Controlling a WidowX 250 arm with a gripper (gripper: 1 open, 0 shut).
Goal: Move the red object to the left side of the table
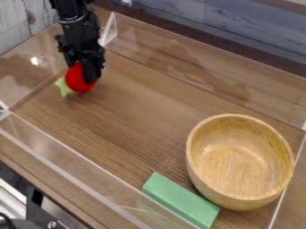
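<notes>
We see a brown wood-grain table, smooth with a soft sheen; a pale wooden bowl, smooth inside; and glossy clear plastic walls edging the tabletop.
</notes>
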